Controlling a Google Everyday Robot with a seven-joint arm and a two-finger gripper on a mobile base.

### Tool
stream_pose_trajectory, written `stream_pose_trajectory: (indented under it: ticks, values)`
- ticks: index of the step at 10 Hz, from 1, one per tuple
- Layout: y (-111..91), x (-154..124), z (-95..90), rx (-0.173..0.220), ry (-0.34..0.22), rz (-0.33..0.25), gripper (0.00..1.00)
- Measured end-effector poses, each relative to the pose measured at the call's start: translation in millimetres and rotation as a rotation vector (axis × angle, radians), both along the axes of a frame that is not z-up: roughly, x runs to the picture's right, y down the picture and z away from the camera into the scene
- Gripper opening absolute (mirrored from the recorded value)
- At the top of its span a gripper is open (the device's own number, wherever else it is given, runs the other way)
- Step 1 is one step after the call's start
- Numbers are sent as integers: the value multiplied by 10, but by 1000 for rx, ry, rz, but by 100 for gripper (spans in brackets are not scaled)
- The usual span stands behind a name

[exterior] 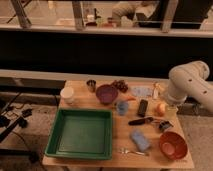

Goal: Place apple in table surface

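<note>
The apple (160,108) is a small yellow-orange fruit at the right side of the light wooden table surface (123,128). It lies right of a black bar-shaped object (143,107). My white arm (191,82) reaches in from the right and bends down over the table's right edge. My gripper (167,111) is near the apple, but well above the table and partly hidden by the arm. I cannot tell whether the apple rests on the wood or is held above it.
A green tray (80,133) fills the front left. An orange-red bowl (173,145) stands at the front right and a purple bowl (106,93) mid-back. Also here: white cup (67,95), metal cup (91,85), blue cup (122,107), blue sponge (140,140), fork (131,151), black-handled utensil (141,120).
</note>
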State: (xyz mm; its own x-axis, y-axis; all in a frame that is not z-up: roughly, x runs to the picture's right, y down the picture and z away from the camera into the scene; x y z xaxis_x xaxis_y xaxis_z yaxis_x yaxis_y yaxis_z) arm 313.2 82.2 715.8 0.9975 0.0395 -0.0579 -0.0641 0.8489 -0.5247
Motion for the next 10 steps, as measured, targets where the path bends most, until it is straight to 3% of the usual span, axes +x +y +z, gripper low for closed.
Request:
stream_pose_trajectory:
  ticks: [4, 10]
  values:
    - [-178, 86, 350, 45, -49, 32, 80]
    - [-52, 326, 792, 43, -39, 92, 80]
